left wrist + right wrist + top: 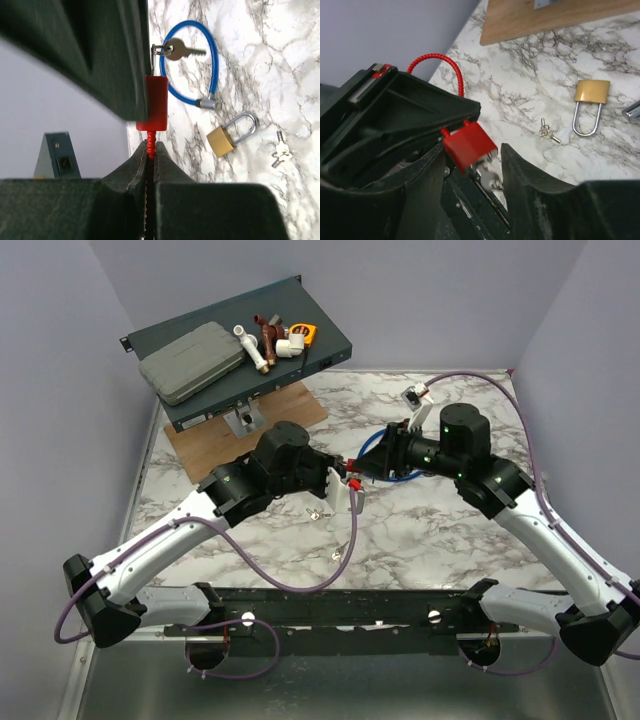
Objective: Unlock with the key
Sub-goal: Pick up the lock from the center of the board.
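A red padlock (469, 146) with a red cable shackle (437, 62) hangs between my two grippers above the marble table. My left gripper (151, 147) is shut on the red shackle just under the lock body (157, 102). A small silver key (491, 178) on a ring sits at the lock body's far end; it also shows in the left wrist view (181, 49). My right gripper (472, 165) is open, with one finger on each side of the lock body and key. In the top view the left gripper (340, 476) and right gripper (372, 466) meet at the lock (353, 483).
A brass padlock (221, 141) with a silver shackle lies on the table, with a tiny pair of keys (279, 150) beside it. A blue cable loop (216, 60) lies under the grippers. A wooden board (200, 440) and a dark box (200, 410) with a grey case sit at the back left.
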{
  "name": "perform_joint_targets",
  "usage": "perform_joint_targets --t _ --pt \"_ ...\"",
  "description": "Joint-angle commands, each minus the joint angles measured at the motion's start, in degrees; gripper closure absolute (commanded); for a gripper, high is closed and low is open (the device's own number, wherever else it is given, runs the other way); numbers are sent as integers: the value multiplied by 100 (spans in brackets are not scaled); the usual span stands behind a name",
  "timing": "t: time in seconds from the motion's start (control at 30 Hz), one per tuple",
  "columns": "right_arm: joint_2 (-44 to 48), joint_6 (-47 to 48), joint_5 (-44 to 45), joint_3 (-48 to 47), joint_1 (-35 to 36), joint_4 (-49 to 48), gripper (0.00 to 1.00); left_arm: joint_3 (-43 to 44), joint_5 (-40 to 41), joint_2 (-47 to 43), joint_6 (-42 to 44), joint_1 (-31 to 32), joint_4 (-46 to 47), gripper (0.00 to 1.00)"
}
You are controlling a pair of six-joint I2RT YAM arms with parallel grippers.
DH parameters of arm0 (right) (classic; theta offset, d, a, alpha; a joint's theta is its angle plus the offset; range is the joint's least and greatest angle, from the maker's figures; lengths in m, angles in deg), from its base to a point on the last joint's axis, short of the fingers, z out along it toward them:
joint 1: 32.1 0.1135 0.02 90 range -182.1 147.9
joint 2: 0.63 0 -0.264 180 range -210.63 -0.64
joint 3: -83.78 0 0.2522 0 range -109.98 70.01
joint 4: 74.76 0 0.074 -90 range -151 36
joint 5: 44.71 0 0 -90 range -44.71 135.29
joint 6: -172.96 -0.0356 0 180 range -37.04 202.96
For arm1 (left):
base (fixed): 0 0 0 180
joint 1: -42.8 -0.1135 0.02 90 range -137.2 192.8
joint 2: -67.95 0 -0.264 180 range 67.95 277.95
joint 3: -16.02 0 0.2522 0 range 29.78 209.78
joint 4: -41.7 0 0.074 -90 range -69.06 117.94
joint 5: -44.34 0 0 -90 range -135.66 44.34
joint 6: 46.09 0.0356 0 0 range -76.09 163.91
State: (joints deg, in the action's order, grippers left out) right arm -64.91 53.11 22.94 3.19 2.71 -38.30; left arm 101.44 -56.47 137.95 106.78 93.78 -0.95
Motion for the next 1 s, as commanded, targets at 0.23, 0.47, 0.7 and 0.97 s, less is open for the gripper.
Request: perform_joint_targets --t 0.23,0.47,0.7,0.97 --pt "567 1010 -1011 -579 0 322 35 815 -990 -545 -1536 -370 -973 100" --pt "944 1647 -2298 -331 0 -531 36 1513 -2351 -485 -2130 -495 -1897 100" --pt "1022 2270 -2997 -597 2 -722 36 1893 -3343 -417 -2419 -545 -2359 100" --pt "1337 2489 -2866 -590 0 -781 58 2078 -3932 -365 -2894 -723 -2497 100"
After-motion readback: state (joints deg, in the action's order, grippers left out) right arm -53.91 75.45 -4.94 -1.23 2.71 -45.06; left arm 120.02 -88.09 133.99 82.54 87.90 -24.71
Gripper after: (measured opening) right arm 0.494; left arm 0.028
